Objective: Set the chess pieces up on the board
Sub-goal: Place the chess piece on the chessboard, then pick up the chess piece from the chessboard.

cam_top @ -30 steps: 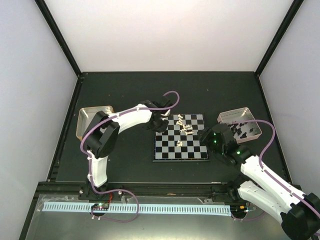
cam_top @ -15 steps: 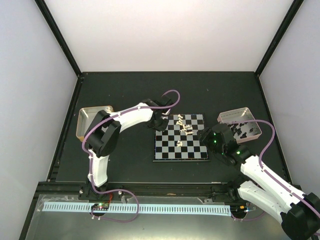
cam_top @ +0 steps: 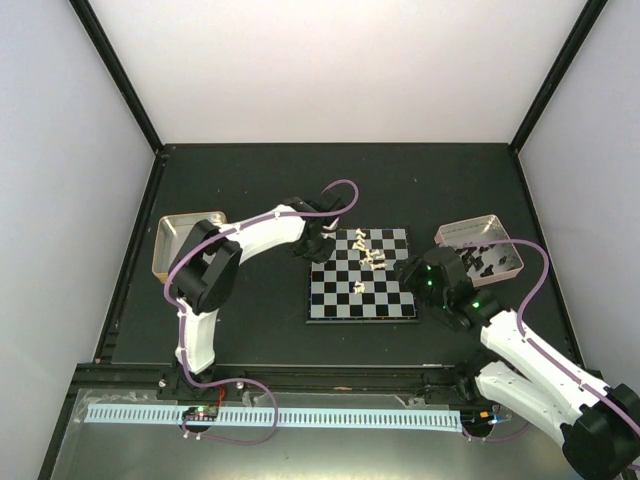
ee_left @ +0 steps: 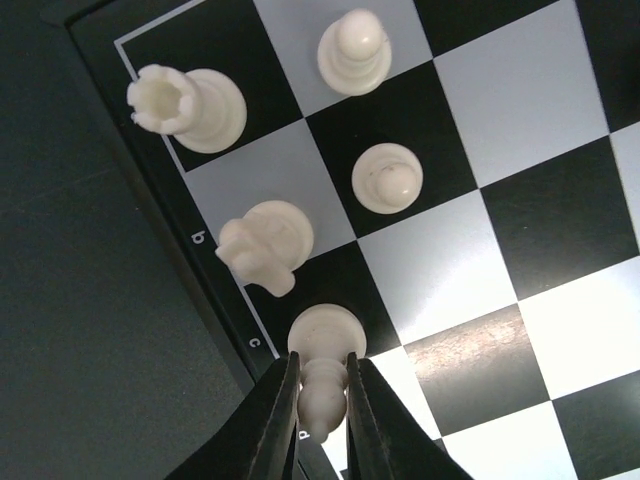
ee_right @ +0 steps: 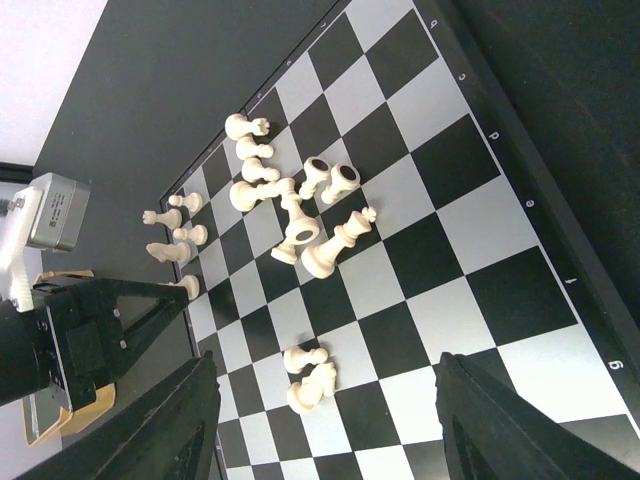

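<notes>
Left arm (cam_top: 250, 235) stretches from its base at the near desk edge across to the far left corner of the board (cam_top: 345, 300), and the left gripper (ee_left: 322, 365) points down at the board's left edge. The board is a small square of black and pale checks in the middle of the desk. Along its left edge stand a cream rook (ee_left: 185, 105), a knight (ee_left: 265, 245) and a bishop (ee_left: 327, 335), with two pawns (ee_left: 355, 55) in the next row. More white pieces (ee_right: 300, 215) lie in a heap in the far half. The left fingers (ee_left: 280, 410) are almost together and pinch the top of the bishop. The right gripper (ee_right: 325, 370) hovers over the board's right edge, its fingers spread wide.
</notes>
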